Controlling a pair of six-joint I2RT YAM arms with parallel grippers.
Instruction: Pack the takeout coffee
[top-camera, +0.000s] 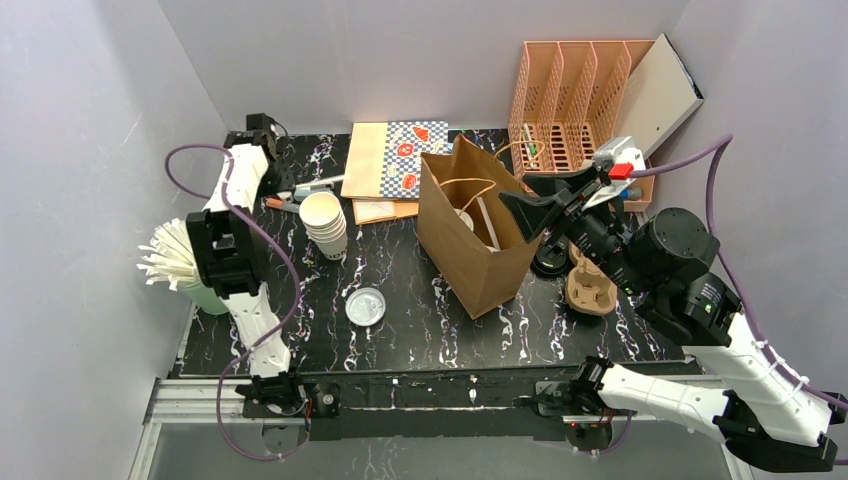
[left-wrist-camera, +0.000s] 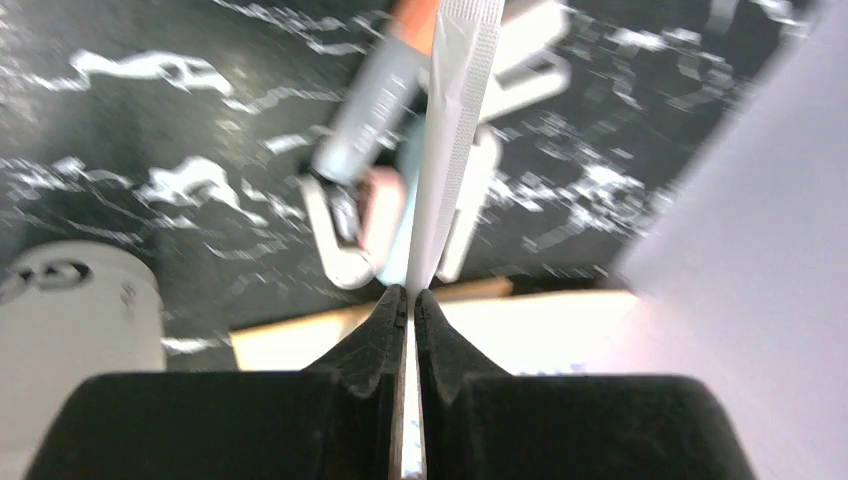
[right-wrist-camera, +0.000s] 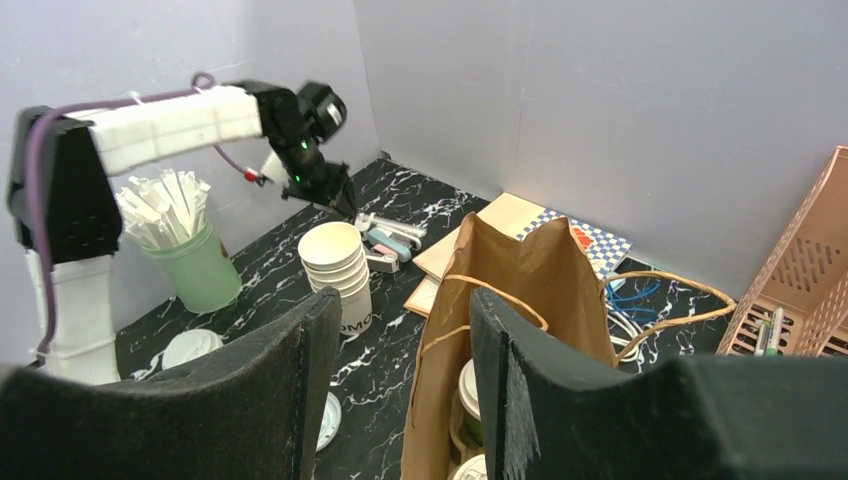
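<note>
Sitting inside the bag (top-camera: 480, 265), the coffee (right-wrist-camera: 468, 386) shows only as white lids, apparently upright so nothing spills. Right gripper (top-camera: 528, 212) hangs over the bag mouth, jaws partly apart and empty, probably placed to steady or guard the opening. Left gripper (left-wrist-camera: 410, 296) is at the far-left back of the table (top-camera: 420, 320), above the pens (top-camera: 305, 188). Its jaws are pinched on a thin white strip (left-wrist-camera: 450, 130), likely a wrapped straw like those in the green cup (right-wrist-camera: 195, 268). Gripping it by one end leaves the length free to slide into the bag. Cup stack (top-camera: 325, 222) is lidless, not for packing.
</note>
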